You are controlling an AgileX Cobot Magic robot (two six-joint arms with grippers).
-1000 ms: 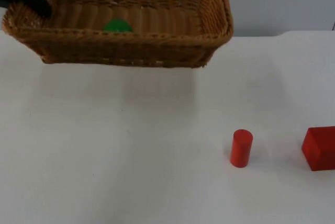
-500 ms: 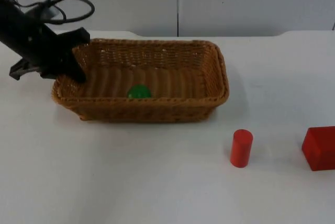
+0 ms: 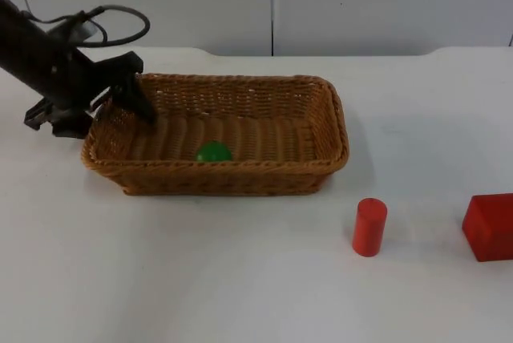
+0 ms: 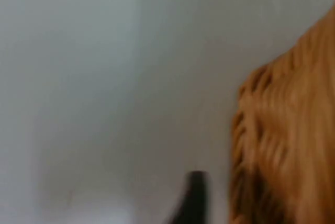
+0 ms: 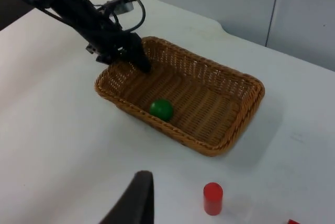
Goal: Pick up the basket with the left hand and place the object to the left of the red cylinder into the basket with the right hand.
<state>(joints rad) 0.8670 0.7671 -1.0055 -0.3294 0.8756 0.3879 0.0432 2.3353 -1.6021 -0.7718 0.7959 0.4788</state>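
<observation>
Resting on the table, the woven brown basket (image 3: pixel 240 175) holds a green ball (image 3: pixel 213 151); left gripper (image 3: pixel 120 98) straddles its rim, grip unclear.

Tan woven wicker basket (image 3: pixel 240 175); green ball (image 3: pixel 214 151); red cylinder (image 3: pixel 369 227); red block (image 3: pixel 489 227); white table (image 3: pixel 200 279); black left gripper (image 3: pixel 120 86)

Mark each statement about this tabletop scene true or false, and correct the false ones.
1. A green ball lies inside the basket. True.
2. The basket hangs in the air above the table. False: it rests on the table.
3. The left gripper is at the basket's left end rim. True.
4. The red cylinder lies on its side. False: it stands upright.
5. The red cube is left of the cylinder. False: it is to its right in the top view.
</observation>
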